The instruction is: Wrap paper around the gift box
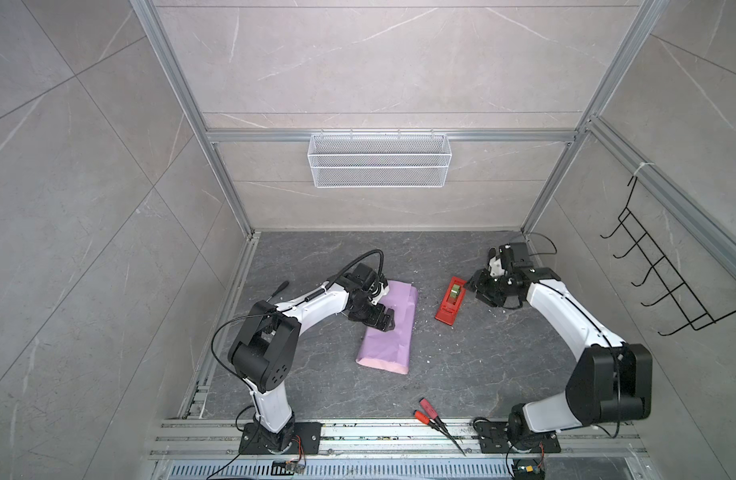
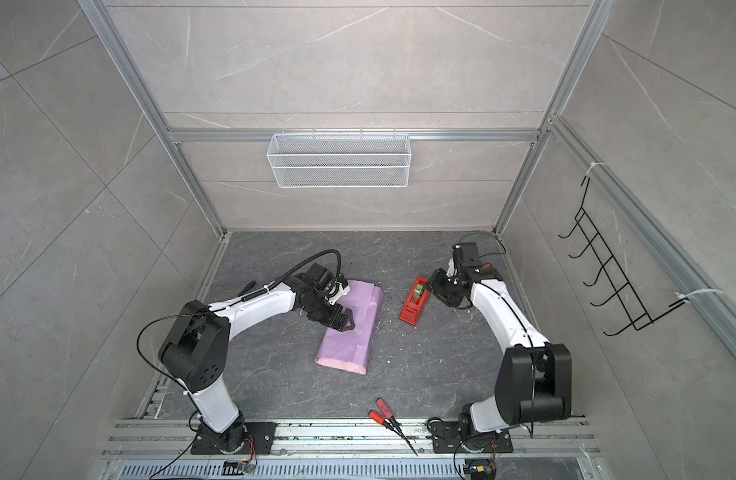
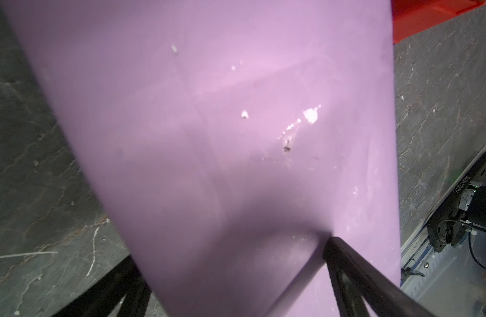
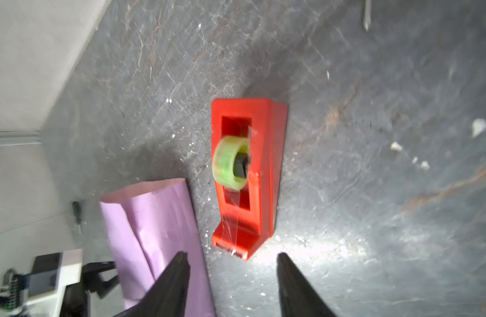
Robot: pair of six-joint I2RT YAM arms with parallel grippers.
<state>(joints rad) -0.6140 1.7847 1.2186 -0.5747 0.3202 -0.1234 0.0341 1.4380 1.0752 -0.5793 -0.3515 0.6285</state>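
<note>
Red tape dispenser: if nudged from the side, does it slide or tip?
Probably slides: the tape dispenser sits loose on the smooth table. Unlikely to tip: long, low base, lying flat. Looks like rigid plastic, so it shouldn't flex.

We count one lilac paper point(image 1: 399, 345), one red tape dispenser point(image 1: 448, 311) beside it, and two red-handled tools point(image 1: 425, 404).

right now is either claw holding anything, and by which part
The left claw, spread wide, holds the folded lilac paper sheet by its top and one edge; the right claw is open near the red plastic tape dispenser.
</note>
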